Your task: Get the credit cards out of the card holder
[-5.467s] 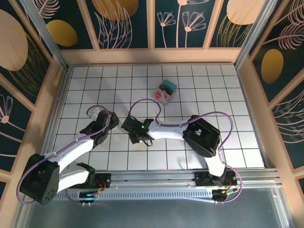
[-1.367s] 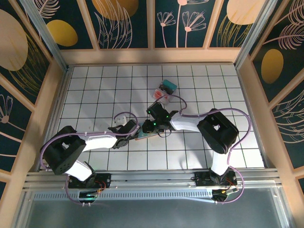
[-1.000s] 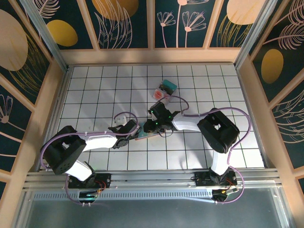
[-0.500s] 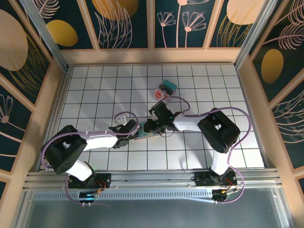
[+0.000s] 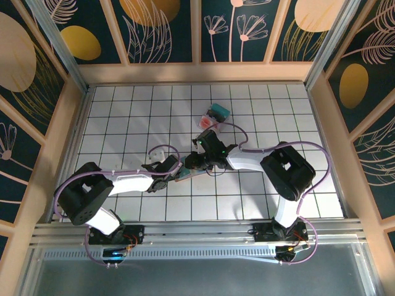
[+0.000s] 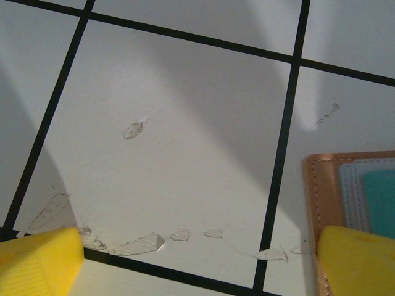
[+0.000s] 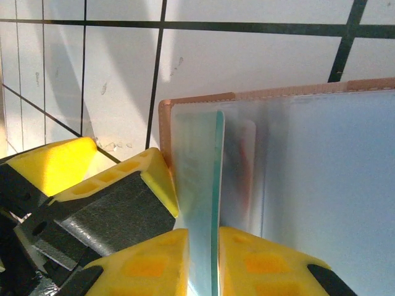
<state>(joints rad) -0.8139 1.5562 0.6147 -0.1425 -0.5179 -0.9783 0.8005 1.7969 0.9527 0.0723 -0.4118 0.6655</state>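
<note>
While the right gripper (image 7: 202, 259) was part open around a teal card (image 7: 217, 185) upright in the open card holder (image 7: 308, 154), the left gripper (image 6: 199, 259) gaped, one finger over the holder's tan edge. Best bet: pin the leather and draw the card straight out. Clear box (image 5: 213, 116) sat near beyond; table (image 5: 123, 111) roomy sideways.

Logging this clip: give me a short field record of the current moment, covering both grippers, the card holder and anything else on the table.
left gripper: open, low over the table, at the card holder's tan edge
right gripper: part open around a thin teal-edged sheet standing up from the holder, likely a card
card holder: open on the table, blue-grey inside showing
other: clear plastic box, farther back, apart
</note>
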